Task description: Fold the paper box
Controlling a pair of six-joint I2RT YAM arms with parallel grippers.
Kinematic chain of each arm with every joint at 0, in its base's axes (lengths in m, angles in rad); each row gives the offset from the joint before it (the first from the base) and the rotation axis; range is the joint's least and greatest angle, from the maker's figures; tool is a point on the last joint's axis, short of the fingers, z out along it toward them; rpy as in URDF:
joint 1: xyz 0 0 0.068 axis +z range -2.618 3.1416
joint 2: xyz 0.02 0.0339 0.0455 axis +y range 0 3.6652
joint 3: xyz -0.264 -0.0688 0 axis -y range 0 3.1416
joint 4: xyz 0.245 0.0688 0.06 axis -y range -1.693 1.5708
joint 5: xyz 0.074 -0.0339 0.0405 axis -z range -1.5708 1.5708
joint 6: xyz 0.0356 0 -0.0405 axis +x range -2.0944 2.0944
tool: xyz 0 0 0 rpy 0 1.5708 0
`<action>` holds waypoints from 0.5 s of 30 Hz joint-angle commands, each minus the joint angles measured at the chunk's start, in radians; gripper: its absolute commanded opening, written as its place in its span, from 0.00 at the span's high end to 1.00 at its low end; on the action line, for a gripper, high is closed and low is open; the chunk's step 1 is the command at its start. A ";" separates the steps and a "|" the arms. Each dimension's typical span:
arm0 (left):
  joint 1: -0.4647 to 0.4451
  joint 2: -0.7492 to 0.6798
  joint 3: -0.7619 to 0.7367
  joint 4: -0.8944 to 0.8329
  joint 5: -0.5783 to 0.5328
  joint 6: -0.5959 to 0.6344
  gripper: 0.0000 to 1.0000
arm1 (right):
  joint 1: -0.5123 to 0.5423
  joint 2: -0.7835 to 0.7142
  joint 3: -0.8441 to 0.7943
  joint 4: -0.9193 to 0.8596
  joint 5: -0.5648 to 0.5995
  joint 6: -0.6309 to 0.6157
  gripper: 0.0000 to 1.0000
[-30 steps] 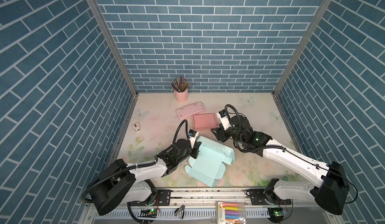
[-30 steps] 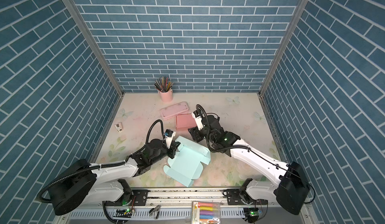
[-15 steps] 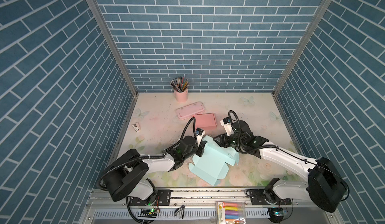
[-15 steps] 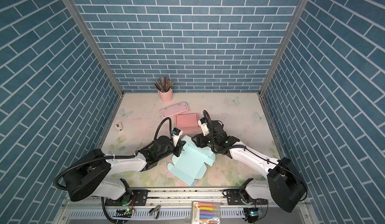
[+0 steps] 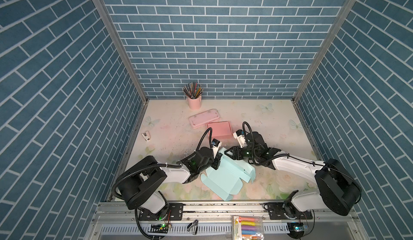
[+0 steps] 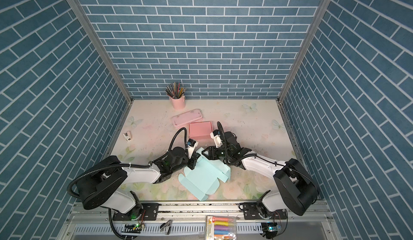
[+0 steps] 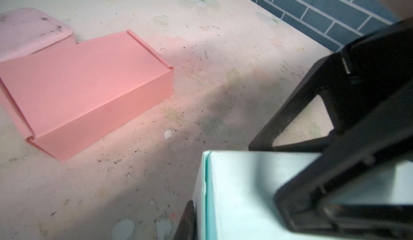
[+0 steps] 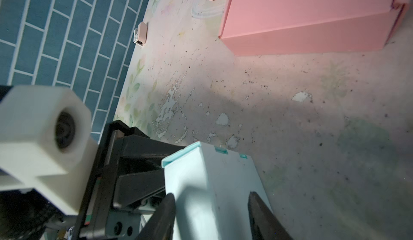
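Paper box (image 5: 225, 178), left fingers (image 7: 357, 160) pinching edge

Top views: bright, even overhead light; sharp; brick walls (image 5: 223, 37) splay outward toward frame edges.
Table (image 5: 268, 125): shadows soft, short, mostly mid-table around arms.
Left wrist: dimmer; broad shadow across table; paper box (image 7: 241, 194) brightly lit, near white; nearest objs blurred.
Right wrist: dim; dark band across table centre; white cam housing (image 8: 33, 138) out of focus.
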 commanded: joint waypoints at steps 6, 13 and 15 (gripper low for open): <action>-0.003 0.022 0.002 0.068 -0.098 -0.033 0.86 | 0.032 -0.015 -0.055 0.109 -0.068 0.130 0.52; -0.002 0.031 -0.002 0.078 -0.127 -0.042 0.86 | 0.047 -0.025 -0.095 0.252 -0.131 0.246 0.54; -0.002 0.032 -0.004 0.086 -0.125 -0.041 0.86 | 0.050 -0.030 -0.082 0.241 -0.134 0.245 0.54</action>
